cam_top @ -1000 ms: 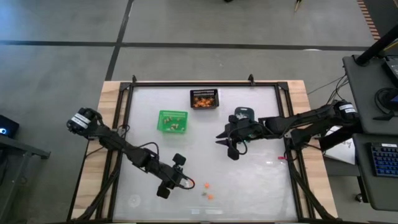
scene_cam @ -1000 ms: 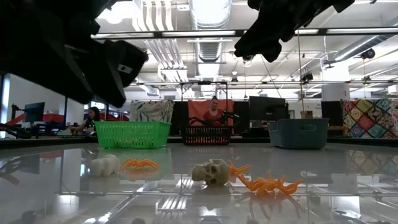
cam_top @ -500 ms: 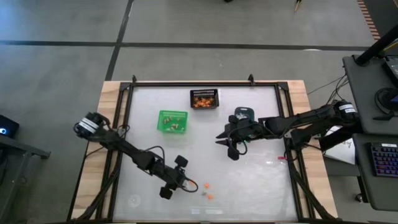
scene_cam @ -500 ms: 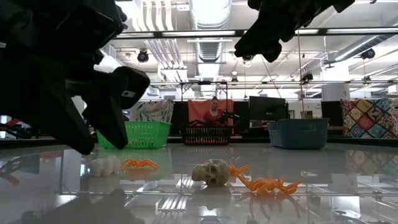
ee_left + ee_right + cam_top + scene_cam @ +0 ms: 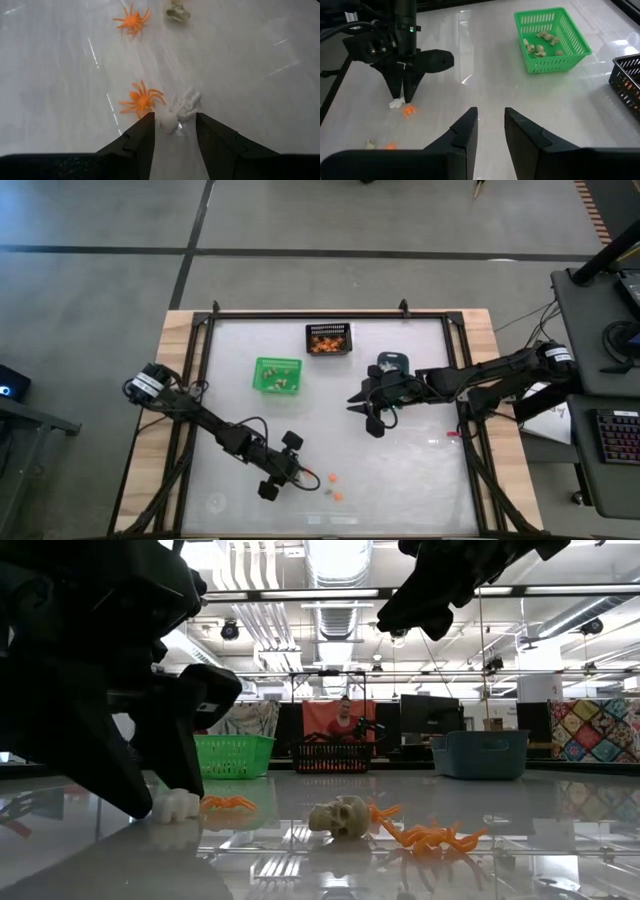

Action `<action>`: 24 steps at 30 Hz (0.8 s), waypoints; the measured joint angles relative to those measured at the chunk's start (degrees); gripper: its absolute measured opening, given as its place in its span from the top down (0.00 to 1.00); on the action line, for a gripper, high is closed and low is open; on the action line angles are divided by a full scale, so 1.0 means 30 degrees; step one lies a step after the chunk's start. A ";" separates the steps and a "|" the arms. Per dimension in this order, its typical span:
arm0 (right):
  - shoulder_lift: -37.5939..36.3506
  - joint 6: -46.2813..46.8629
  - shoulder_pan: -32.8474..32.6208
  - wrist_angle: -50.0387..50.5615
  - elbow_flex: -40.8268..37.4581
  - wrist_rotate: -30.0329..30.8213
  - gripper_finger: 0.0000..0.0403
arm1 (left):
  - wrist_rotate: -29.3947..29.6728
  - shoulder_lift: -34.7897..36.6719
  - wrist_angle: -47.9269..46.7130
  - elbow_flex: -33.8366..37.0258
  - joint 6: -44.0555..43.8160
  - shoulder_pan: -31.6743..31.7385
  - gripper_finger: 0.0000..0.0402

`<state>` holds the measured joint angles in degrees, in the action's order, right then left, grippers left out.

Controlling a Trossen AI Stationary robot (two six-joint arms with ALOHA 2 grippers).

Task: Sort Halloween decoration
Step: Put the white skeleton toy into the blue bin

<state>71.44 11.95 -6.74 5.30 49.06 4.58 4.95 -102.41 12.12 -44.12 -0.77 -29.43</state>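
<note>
Near front edge: left gripper [image 5: 175, 131] down on glossy white table [image 5: 420, 470], fingers apart around white skeleton trinket [image 5: 176, 112]
Beside it: orange spider [image 5: 140, 98]
Mid-table: right gripper [image 5: 372, 418] raised, slightly open, empty
Room: person [image 5: 346, 718] beyond the bins

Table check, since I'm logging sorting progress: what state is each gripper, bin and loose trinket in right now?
left gripper: open, fingers down around the white skeleton trinket
right gripper: open, empty, hanging above mid-table
green bin: upright, holds pale trinkets
black mesh bin: upright, holds orange trinkets
blue-grey bin: upright, contents hidden
orange spiders: three, loose on the table
skull: loose on the table
</note>
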 joint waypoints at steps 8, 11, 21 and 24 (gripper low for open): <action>0.0000 0.0042 0.0000 0.0000 0.0000 0.0000 0.79 | 0.0007 0.0000 0.0066 0.0000 -0.0207 0.0000 0.80; 0.0000 0.0036 0.0000 0.0000 0.0000 0.0000 0.80 | 0.0007 0.0000 0.0117 0.0000 -0.0273 0.0000 0.84; 0.0000 -0.0067 -0.0015 0.0000 0.0000 0.0000 0.80 | 0.0007 0.0046 0.0110 0.0000 -0.0505 0.0000 0.94; 0.0006 -0.0828 -0.0299 -0.0013 0.0000 0.0007 0.80 | 0.0000 0.0237 0.0081 0.0000 -0.0628 -0.0006 0.98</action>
<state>71.46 9.47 -7.64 5.26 49.06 4.60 4.95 -101.70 12.36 -44.12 -2.66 -29.45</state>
